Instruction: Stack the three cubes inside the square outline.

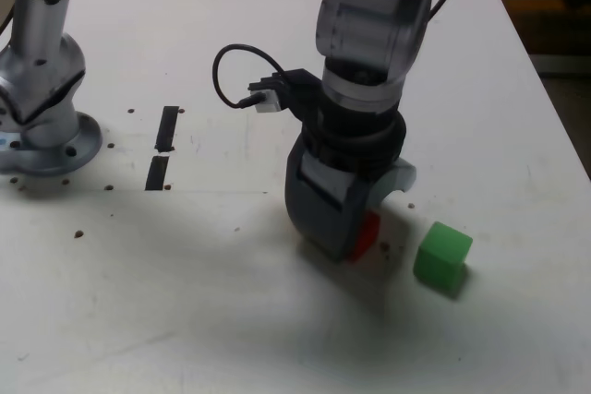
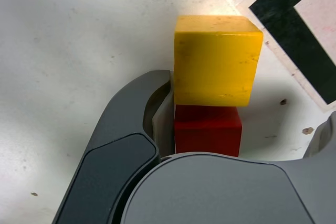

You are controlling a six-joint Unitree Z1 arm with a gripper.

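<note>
White desk (image 1: 212, 320); jaws wide apart; yellow cube (image 2: 215, 69) against red cube (image 2: 207, 132), outside black-bordered square (image 2: 299, 22); green cube (image 1: 443, 256) apart; stacking there seemingly all to do.

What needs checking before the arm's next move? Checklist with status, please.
- Gripper open: ok, jaws apart.
- Small matte red cube and same-sized yellow cube not clamped: ok, the far jaw stands well off.
- Near jaw clear of both cubes: cannot tell, it is right beside them.
- Yellow cube stacked squarely on red: cannot tell from this angle.
- Cubes inside the black-bordered square outline: not ok, both are outside it.
- Small matte green cube stacked: not ok, alone on the white tabletop.
</note>
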